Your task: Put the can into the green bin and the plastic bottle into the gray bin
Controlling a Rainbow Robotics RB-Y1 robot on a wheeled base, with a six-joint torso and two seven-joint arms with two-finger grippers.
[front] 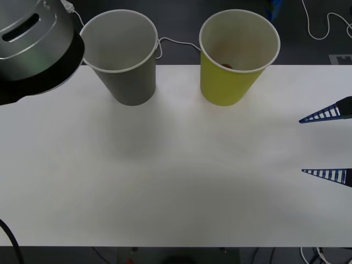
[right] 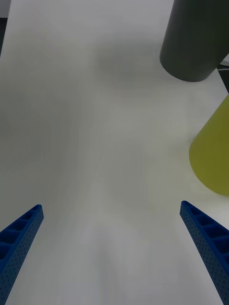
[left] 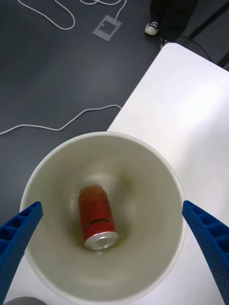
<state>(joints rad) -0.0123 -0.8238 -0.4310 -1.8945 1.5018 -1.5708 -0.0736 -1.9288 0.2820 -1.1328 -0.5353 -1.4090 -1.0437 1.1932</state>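
The can (left: 98,218) lies on its side at the bottom of the green bin (front: 236,60), silver top turned up toward the rim.

Front view: the gray bin (front: 124,58) and the green bin stand side by side, apart, at the far edge of the desk (front: 176,181). A dark speck low inside the green bin is probably the can, though it is too small to be sure. The right tool (front: 325,144) waits at the desk's right edge, its blue fingers spread with nothing between them.

Right wrist view: bare desk ahead, both bins off to one side.

Left wrist view: the left tool (left: 114,248) hangs over the green bin's mouth, fingers wide apart and empty. The can looks light, stiff and smooth, likely slippery; any regrasp would best go across its round body. No plastic bottle is to be seen.
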